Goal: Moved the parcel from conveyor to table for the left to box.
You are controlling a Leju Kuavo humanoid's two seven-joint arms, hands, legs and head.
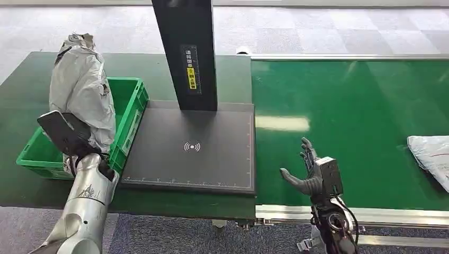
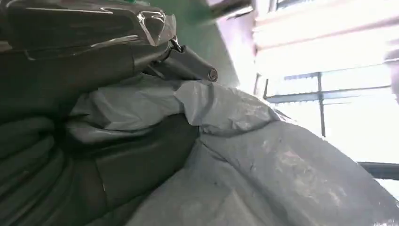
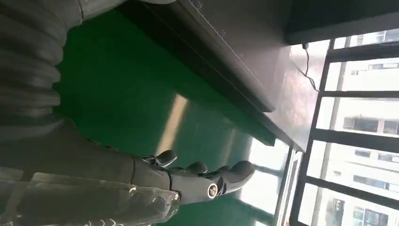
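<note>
A crumpled grey plastic parcel [image 1: 83,90] stands upright over the green box [image 1: 129,108] at the left. My left hand [image 1: 71,135] grips its lower part, above the box's near end. In the left wrist view the parcel [image 2: 263,160] lies against my dark fingers [image 2: 188,63]. My right hand [image 1: 310,172] hovers open over the near edge of the green conveyor belt [image 1: 349,121], fingers spread and holding nothing; the right wrist view shows the same hand [image 3: 197,179] above the belt. A second grey parcel [image 1: 431,156] lies on the belt at the far right.
A dark scanning plate [image 1: 196,145] lies between box and belt, with a black post [image 1: 186,53] rising from its far side. The belt's metal rail [image 1: 296,214] runs along the near edge. Grey carpet floor lies beyond the table.
</note>
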